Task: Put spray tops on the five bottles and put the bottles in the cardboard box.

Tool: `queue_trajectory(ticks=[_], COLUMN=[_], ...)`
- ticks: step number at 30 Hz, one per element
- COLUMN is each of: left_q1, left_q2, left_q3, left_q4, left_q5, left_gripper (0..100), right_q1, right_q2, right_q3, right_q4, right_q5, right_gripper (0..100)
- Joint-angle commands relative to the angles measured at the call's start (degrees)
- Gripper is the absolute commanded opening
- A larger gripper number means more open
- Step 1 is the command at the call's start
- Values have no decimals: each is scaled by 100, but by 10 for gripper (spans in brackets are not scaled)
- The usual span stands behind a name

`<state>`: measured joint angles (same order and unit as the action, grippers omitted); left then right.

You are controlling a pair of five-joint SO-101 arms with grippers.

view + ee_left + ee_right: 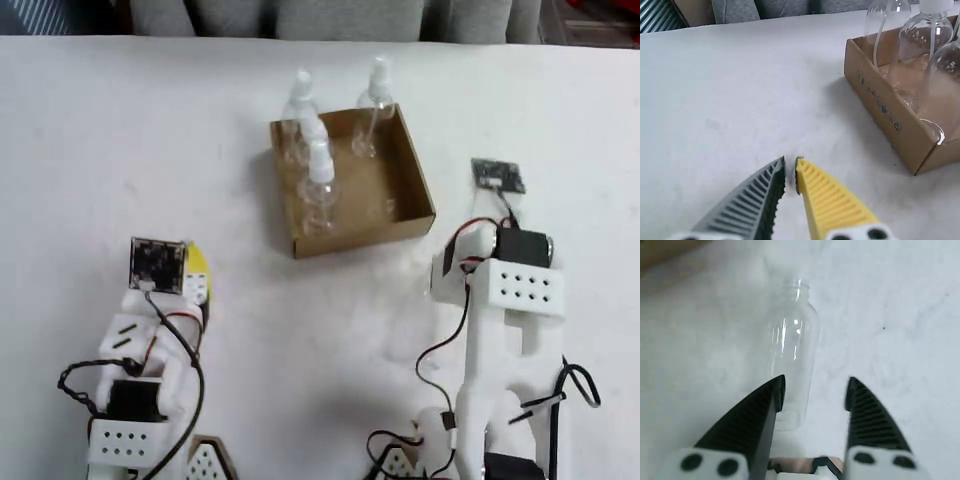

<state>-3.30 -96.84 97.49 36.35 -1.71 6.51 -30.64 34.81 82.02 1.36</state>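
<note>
The task looks mostly done. Four bottles [320, 185] seem to stand upright in the box [352, 240], each with a spray top. The clear plastic overlaps in the high view, so four is my best count. Two stand at the box's far side and two nearer its middle. The near right part of the box floor is bare.

The fifth bottle [792, 345] is outside the box. It lies on its side on the table [150, 130], near the box on the right arm's side. Its neck is open, with no spray top on it. By my reading, what is left is to fit this bottle's top and stand it in the box with the others.

The right gripper [816, 380] is low over the table just outside the box. Its jaws are spread wide and grasp nothing. The base of the lying bottle sits just ahead of them, close to one finger, with its neck pointing away from the gripper.

The left gripper [790, 162] is also outside the box, near its left wall but apart from it. Its jaws are clenched almost tip to tip on nothing.

Counted: one box, five bottles, four fitted spray tops, two grippers.
</note>
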Motion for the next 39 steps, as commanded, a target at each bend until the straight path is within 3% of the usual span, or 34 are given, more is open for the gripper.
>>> queue_trajectory(ticks=[1, 6, 14, 27, 32, 39], left_q1=[119, 541, 576, 576, 576, 576], left_q2=[-22, -31, -31, -22, -13, -13], left_q3=[-18, -18, -18, -18, -18, -18], left_q4=[246, 800, 695, 651, 545, 545], left_q5=[-53, -53, -53, -53, -53, -53], left_gripper=[58, 58, 57, 60, 60, 60], right_q1=[22, 321, 602, 875, 778, 725], right_q2=[-92, -92, 382, 4171, 5516, 7011], right_q3=[-220, 9, -299, -3675, -4967, -6936], right_q4=[-488, -1314, -2809, -2835, -2791, -2123], right_q5=[-264, -290, -308, -932, -932, -1231], right_gripper=[71, 101, 98, 104, 167, 138])
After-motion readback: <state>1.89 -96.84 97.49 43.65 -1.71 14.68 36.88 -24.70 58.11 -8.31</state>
